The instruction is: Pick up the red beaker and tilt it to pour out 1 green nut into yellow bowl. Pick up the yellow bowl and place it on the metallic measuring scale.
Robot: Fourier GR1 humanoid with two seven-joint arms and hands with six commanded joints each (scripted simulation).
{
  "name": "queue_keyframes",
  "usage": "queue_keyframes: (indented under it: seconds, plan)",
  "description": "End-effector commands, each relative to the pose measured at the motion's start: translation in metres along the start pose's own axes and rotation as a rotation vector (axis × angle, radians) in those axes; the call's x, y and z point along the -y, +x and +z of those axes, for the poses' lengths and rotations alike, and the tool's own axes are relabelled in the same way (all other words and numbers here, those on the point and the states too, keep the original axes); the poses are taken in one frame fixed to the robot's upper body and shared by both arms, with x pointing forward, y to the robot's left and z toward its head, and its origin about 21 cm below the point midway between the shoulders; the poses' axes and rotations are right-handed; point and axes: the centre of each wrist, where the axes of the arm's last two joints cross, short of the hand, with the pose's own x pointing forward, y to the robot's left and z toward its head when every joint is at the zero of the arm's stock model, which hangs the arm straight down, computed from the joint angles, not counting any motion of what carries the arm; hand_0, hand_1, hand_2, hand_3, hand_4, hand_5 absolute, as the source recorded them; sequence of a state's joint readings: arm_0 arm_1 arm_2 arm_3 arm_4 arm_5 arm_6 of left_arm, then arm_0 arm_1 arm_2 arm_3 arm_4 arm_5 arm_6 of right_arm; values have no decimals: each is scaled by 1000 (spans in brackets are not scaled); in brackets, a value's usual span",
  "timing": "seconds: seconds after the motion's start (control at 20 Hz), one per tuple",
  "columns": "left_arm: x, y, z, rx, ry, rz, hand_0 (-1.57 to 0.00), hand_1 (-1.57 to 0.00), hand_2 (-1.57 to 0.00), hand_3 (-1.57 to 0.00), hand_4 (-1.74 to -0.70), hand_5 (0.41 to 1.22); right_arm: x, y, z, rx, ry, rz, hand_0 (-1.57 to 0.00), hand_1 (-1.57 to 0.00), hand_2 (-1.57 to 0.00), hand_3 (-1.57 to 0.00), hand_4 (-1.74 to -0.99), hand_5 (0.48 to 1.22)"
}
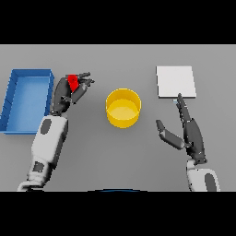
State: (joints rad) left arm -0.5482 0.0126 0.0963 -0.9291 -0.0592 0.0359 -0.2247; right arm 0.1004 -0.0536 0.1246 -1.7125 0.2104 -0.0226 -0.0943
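While my left hand (69,92) clamps the red beaker (73,81) left of the yellow bowl (123,108), I judge tipping comes next; my right hand (186,131), right of the bowl, stays out with fingers apart.

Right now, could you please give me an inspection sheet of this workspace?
Surface: grey table, flat.
Job's things: red beaker in the left robot hand; yellow bowl at centre, upright, no nut seen inside; scale at far right, bare.
Clutter: blue bin at far left.
Robot hands: left curled round the beaker; right robot hand open, right of bowl and in front of scale, touching neither.
Cables: nothing seen.
Surroundings: nothing seen.
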Motion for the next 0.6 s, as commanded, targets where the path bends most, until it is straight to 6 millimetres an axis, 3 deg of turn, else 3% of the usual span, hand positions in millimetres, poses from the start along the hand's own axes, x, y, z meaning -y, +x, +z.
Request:
queue_keyframes:
  seconds: [0.0, 0.2, 0.45, 0.55]
  plan:
    - [-2, 5, 1, 3, -2, -13, -1535, -1536, -1539, -1526, -1699, 1135, 0, 0, -2, -1, 3, 4, 1, 1, 1, 1, -1233, 644]
    - [-4, 24, -7, 32, -48, -89, -1556, -1557, -1558, -1553, -1724, 1130, -5, -1, -4, 15, 2, 13, 1, 1, 1, 1, -1219, 653]
    - [-12, 35, -13, 30, -81, -184, -1556, -1557, -1558, -1553, -1724, 1139, -1, 1, -2, 40, -1, 35, 1, 1, 1, 1, -1219, 661]
    - [-14, 44, -14, 52, -121, -290, -1562, -1562, -1563, -1559, -1730, 1134, 1, 2, 1, 39, -4, 47, 1, 1, 1, 1, -1210, 664]
